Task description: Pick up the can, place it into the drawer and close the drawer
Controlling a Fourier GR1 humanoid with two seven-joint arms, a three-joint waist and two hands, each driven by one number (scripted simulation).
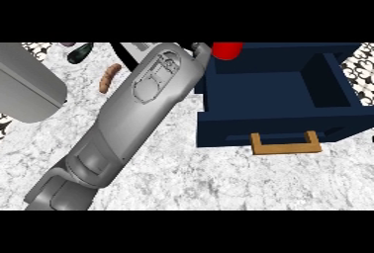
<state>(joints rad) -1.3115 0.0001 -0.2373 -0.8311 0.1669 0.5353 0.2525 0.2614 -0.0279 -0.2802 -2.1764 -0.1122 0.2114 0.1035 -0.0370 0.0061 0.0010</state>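
The red can [227,49] is seen just right of the left hand [199,48], at the far rim of the open drawer [248,126]. Whether the hand is clamped on it cannot be told, as most of the hand is hidden by the forearm [139,113]. The drawer's hollow lies on the near side of the can and to its right, so the can is judged to need bringing nearer and lowering.

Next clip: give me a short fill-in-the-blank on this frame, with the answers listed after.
1. The dark blue drawer stands ___.
2. The can beside the hand is ___ in colour.
3. In the head view, the sausage lies to the ___ of the grey forearm.
Missing words: open; red; left.
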